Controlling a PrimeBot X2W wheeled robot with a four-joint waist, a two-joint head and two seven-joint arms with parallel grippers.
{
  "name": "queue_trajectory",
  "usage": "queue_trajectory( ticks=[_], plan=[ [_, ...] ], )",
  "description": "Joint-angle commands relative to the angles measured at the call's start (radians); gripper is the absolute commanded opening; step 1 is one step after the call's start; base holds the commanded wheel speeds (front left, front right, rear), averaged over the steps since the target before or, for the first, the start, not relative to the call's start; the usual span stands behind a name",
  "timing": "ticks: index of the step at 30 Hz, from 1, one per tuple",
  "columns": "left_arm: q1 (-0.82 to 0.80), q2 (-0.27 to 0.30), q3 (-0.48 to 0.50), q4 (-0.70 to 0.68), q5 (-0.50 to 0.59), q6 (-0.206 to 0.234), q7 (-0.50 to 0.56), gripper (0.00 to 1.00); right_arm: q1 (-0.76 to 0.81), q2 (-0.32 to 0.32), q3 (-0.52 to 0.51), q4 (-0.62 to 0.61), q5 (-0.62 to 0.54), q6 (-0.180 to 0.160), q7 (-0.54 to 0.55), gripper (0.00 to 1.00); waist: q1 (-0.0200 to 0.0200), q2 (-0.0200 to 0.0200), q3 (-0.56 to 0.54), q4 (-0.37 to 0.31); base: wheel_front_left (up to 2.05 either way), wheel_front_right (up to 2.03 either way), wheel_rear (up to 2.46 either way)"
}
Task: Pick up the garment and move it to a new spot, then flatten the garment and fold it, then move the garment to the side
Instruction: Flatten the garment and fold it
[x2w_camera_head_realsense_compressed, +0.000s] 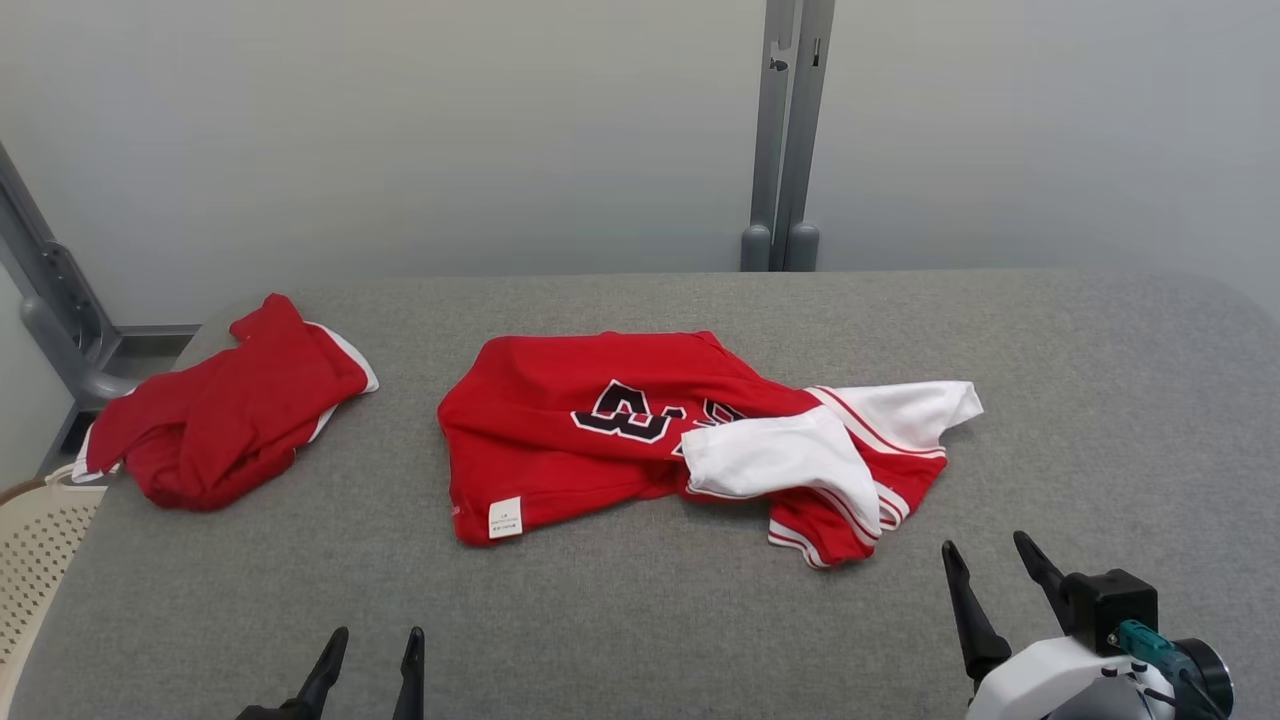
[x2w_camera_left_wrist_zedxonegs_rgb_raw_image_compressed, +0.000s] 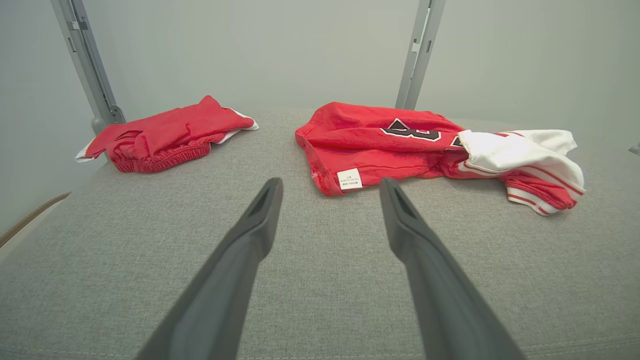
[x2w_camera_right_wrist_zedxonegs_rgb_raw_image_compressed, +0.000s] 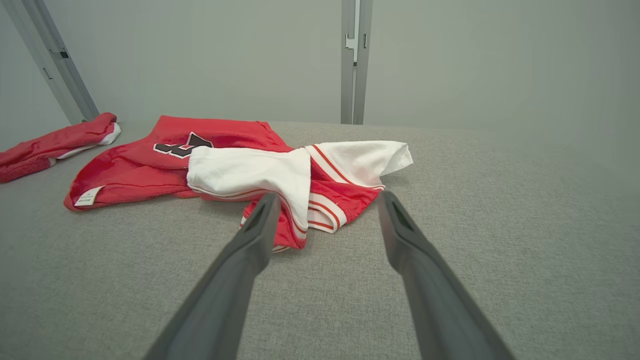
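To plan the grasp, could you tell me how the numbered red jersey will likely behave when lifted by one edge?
Probably floppy: the red jersey lies in soft wrinkles, its white part flopped over. Lifted by one edge, it would likely hang and unfold rather than keep shape. The thin fabric looks light, so it may drag easily across the grey table.

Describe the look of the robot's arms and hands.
The left hand and right hand each have two long, dark, tapering fingers. Behind the right one sit a black block, a teal connector and a white forearm shell.
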Motion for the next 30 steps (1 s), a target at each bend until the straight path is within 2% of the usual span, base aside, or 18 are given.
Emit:
queue_trajectory(
  ticks=[1,9,17,23,30],
  plan=[
    [-0.007,0.005,0.0,-0.001,0.008,-0.004,0.002,1.0,0.014,-0.004,-0.002,0.0,-0.001,0.0,0.003,1.0,0.0,0.0,0.001,-0.001,0.0,0.0,0.0],
    [-0.029,0.007,-0.012,0.013,0.008,-0.005,0.011,1.0,-0.001,-0.004,-0.009,-0.012,-0.014,0.0,0.008,1.0,0.0,0.0,0.012,-0.008,0.0,0.0,0.0],
    [-0.08,0.016,-0.029,0.026,-0.001,-0.016,0.077,1.0,-0.022,-0.004,-0.011,-0.026,0.006,0.0,0.037,1.0,0.0,0.0,0.024,-0.005,0.0,0.0,0.0],
    [-0.195,0.018,-0.055,0.087,-0.007,-0.044,0.193,1.0,-0.092,-0.004,-0.012,-0.044,0.005,0.0,0.151,1.0,0.0,0.0,0.057,-0.011,0.0,0.0,0.0],
    [-0.407,-0.018,-0.096,0.228,-0.027,-0.07,0.409,1.0,-0.162,-0.004,0.004,-0.104,-0.009,0.0,0.229,1.0,0.0,0.0,0.119,-0.018,0.0,0.0,0.0]
  ],
)
